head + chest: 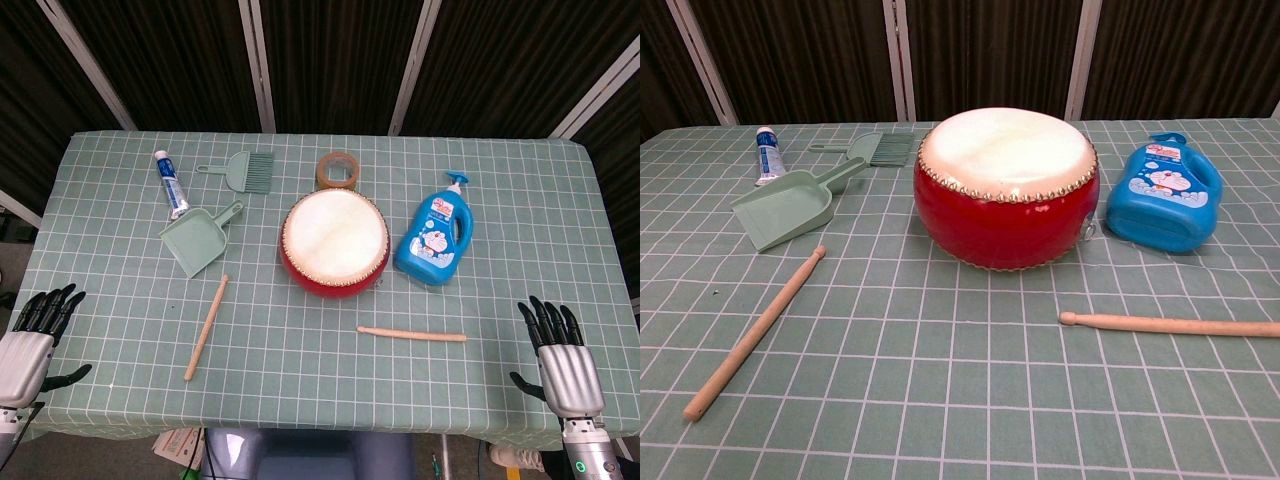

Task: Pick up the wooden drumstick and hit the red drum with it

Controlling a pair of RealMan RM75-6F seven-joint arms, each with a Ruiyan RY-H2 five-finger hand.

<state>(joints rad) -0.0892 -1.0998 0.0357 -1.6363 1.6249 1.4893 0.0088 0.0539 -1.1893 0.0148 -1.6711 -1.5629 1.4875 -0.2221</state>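
Green checked table (500, 390): both robot hands, left (30, 340) and right (560, 360), released at the near edge; wooden drumstick (411, 334) lies beside the right robot hand, red drum (334, 240) beyond it.

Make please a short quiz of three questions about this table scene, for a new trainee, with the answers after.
1. True or false: the left hand already holds a drumstick.
2. How many wooden drumsticks lie on the table?
3. What lies directly right of the red drum? A) green dustpan B) blue Doraemon bottle C) toothpaste tube

Key:
1. False; both it and the right hand are open at the table's near edge.
2. Two: the left drumstick and the right drumstick.
3. B, the blue Doraemon bottle.
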